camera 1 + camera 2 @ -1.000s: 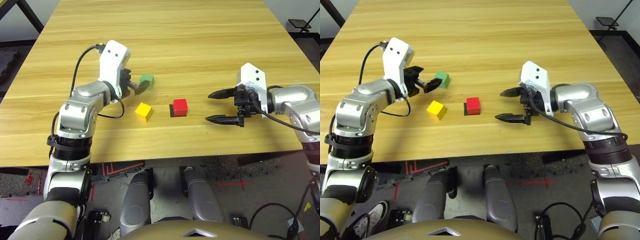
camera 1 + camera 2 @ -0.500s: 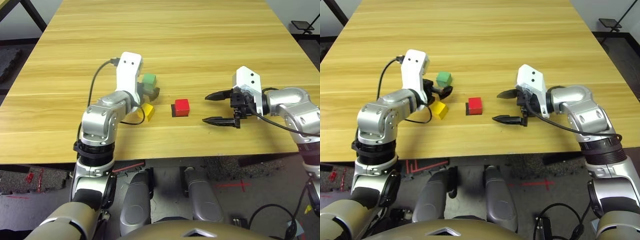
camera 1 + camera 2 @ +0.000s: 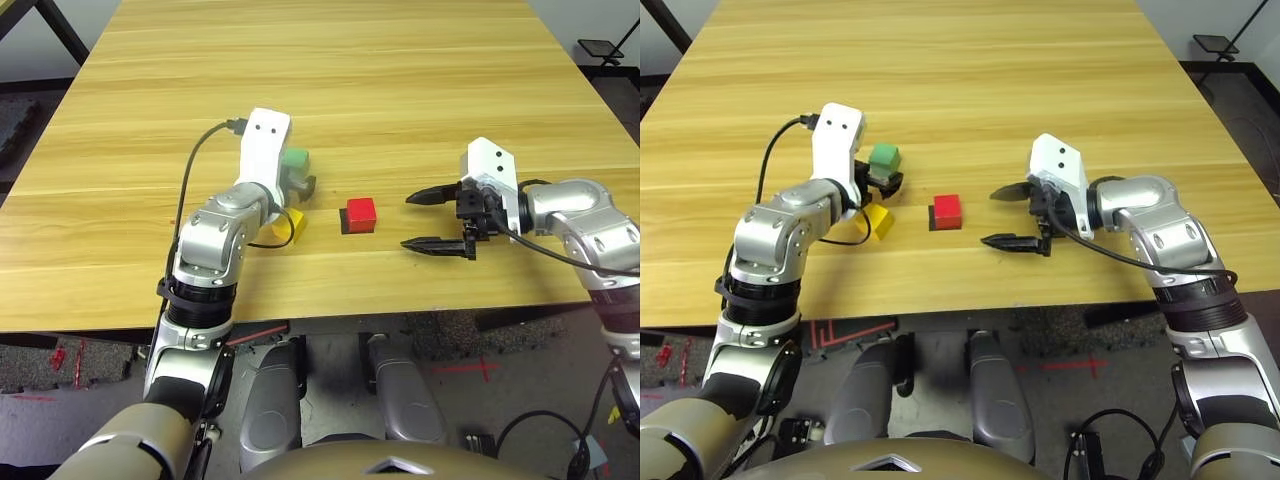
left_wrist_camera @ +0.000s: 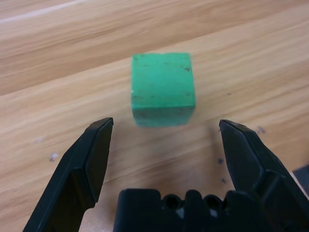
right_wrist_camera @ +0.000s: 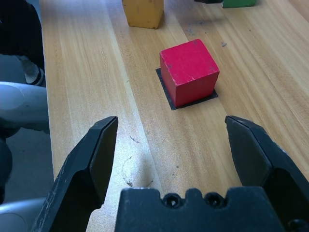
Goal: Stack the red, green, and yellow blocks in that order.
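The green block (image 3: pixel 296 160) sits on the table, left of centre. My left gripper (image 4: pixel 164 128) hovers right at it, open, with the green block (image 4: pixel 163 87) just beyond the fingertips and untouched. The yellow block (image 3: pixel 877 221) lies nearer to me, partly behind my left wrist. The red block (image 3: pixel 360 212) rests on a flat black patch in the middle. To its right, my right gripper (image 3: pixel 408 220) points at the red block (image 5: pixel 189 71), open and a short gap away.
The wooden table (image 3: pixel 400 90) stretches wide and bare behind the blocks. Its front edge (image 3: pixel 400 315) runs close below both arms. A black stand (image 3: pixel 600 48) is on the floor past the far right corner.
My left arm has swung in towards the middle, and its gripper now faces the green block squarely. My right gripper has crept slightly left towards the red block. The blocks have stayed put.
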